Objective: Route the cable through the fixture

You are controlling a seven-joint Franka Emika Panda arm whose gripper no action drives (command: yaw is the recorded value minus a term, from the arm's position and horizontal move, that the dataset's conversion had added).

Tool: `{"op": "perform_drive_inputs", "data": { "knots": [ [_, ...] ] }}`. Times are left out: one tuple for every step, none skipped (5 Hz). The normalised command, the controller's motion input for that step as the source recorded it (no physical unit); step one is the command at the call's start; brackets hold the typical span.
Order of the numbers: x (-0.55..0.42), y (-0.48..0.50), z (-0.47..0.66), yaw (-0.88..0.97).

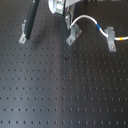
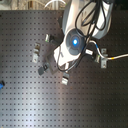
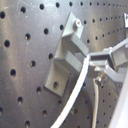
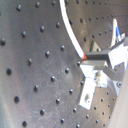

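a: while the thin white cable (image 1: 89,20) arcs across the black perforated board (image 1: 60,90) in the first exterior view, where does it run?

b: from the gripper (image 1: 68,19) at the top, over to the silvery metal clip bracket (image 1: 111,37) on the first exterior view's right, where a blue band sits just before the clip and a yellow band just beyond it. it looks already seated in that one, which would explain the slack arc.

a: and the middle silvery bracket (image 1: 74,36)?

b: it stands just below the gripper. in the first wrist view the cable (image 3: 75,95) lies beside that bracket (image 3: 65,57), close to its upright top, not clearly in the slot. that is likely the fixture now being threaded.

a: the third?

b: a matching bracket (image 1: 23,37) on the first exterior view's left, well apart from the cable, beside a dark slanted rod (image 1: 31,20).

a: the hand itself?

b: in the second wrist view the fingertips (image 4: 102,57) are pinched together on the cable (image 4: 72,32), held close to the board so the cord can be steered sideways into the slot.
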Motion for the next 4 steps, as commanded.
{"op": "perform_drive_inputs", "data": {
  "knots": [
    [-0.100, -0.115, -0.22, 0.00],
    [-0.121, -0.224, -0.72, 0.00],
    [-0.063, -0.186, -0.69, 0.10],
    [-0.005, -0.112, -0.50, 0.38]
  ]
}}
